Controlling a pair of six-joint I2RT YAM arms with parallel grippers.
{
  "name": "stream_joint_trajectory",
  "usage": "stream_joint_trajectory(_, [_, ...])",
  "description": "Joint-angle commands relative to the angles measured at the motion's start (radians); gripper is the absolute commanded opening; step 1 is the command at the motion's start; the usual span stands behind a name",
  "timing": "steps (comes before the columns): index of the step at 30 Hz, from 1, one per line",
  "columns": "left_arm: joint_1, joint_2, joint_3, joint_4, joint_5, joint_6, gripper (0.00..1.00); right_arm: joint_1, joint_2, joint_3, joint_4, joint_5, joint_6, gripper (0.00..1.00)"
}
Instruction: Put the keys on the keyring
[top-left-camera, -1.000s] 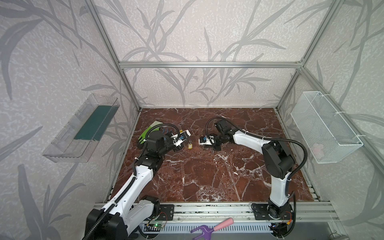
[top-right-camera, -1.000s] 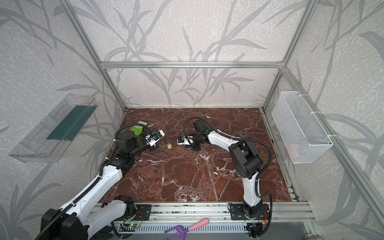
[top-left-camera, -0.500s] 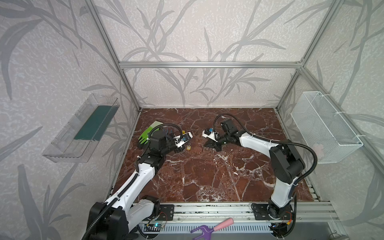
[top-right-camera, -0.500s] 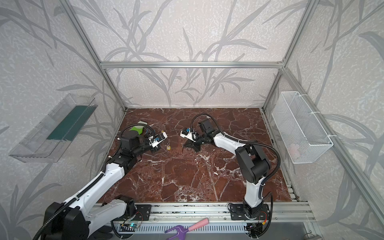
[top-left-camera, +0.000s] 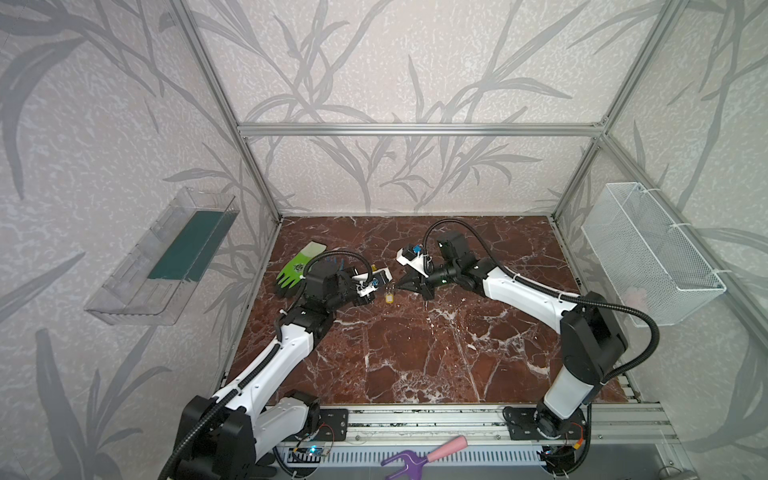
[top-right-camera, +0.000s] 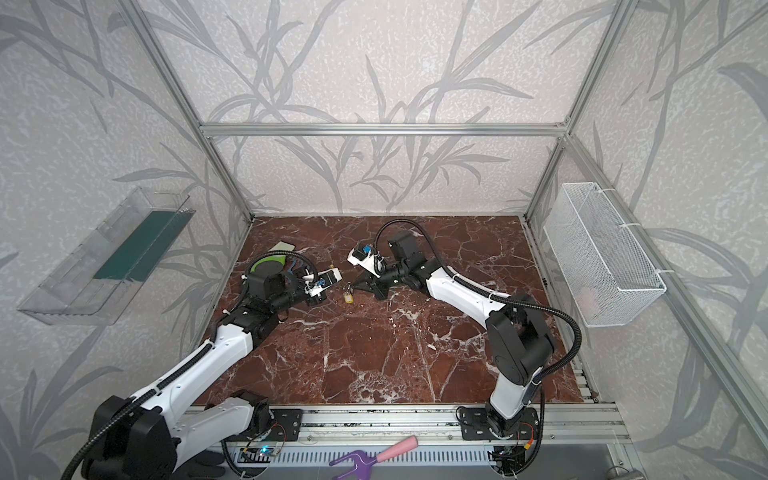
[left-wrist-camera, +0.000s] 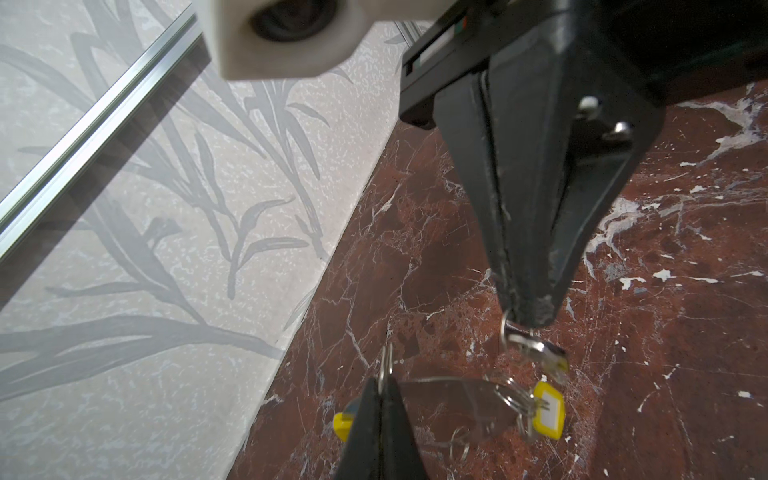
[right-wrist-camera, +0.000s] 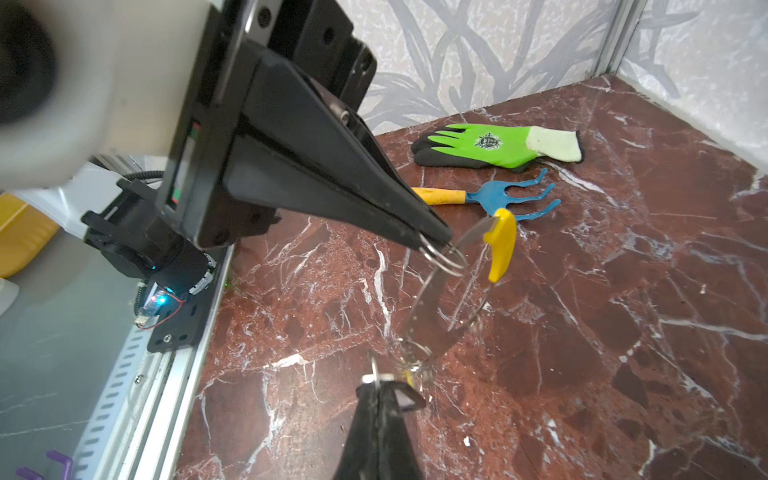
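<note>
Keyring (right-wrist-camera: 430, 297) hangs left of centre, just above the surface (top-left-camera: 415, 353), its loop held out, I judge, for threading. Both arms reach inward and low, tips near each other. The left pincer (right-wrist-camera: 436, 245) is clamped on its rim beside the yellow segment (right-wrist-camera: 503, 245). The right pincer (left-wrist-camera: 525, 313) is closed on the ring of the black-fob key (right-wrist-camera: 407, 400). The yellow-tagged key (left-wrist-camera: 548, 409) appears to hang from the loop already.
</note>
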Motion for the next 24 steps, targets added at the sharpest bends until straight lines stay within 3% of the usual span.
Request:
stream_joint_trajectory(1, [-0.013, -0.005, -0.001, 0.052, -0.013, 0.045, 0.0, -0.001, -0.021, 0.009, 0.095, -0.026, 0.101, 0.0])
stream_joint_trajectory(24, [-0.044, -0.01, 0.016, -0.017, -0.035, 0.069, 0.0, 0.004, -0.012, 0.039, 0.104, 0.069, 0.174, 0.0])
